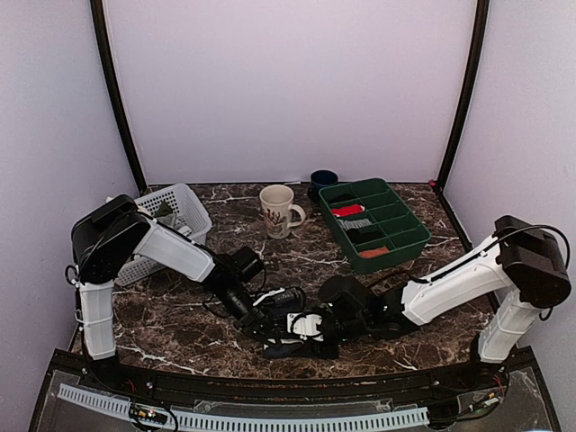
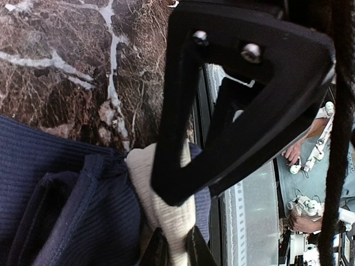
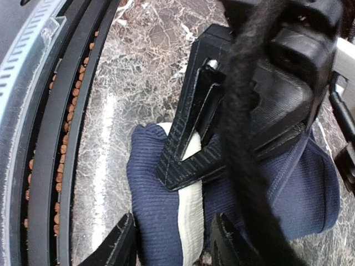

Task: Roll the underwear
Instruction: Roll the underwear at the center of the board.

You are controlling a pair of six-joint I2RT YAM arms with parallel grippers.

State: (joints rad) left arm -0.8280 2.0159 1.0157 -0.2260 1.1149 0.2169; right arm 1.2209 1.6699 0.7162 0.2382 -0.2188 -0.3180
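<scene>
The underwear [image 1: 286,349], dark navy ribbed cloth with a cream waistband, lies bunched on the marble near the table's front edge. In the left wrist view the underwear [image 2: 66,183] fills the lower left, and my left gripper [image 2: 175,246] is shut on its cream waistband [image 2: 166,216]. In the right wrist view my right gripper [image 3: 175,241] is open, its fingers [image 3: 119,244] straddling the end of the underwear [image 3: 155,188] without closing on it. Both grippers meet over the cloth, left [image 1: 273,324] and right [image 1: 312,326], almost touching each other.
A white basket [image 1: 166,220] stands at the back left. A cream mug [image 1: 277,210] and a dark blue cup [image 1: 323,179] stand at the back middle. A green divided tray [image 1: 396,252] with small rolled bundles is at the back right. The front rail [image 1: 270,418] is just beyond the cloth.
</scene>
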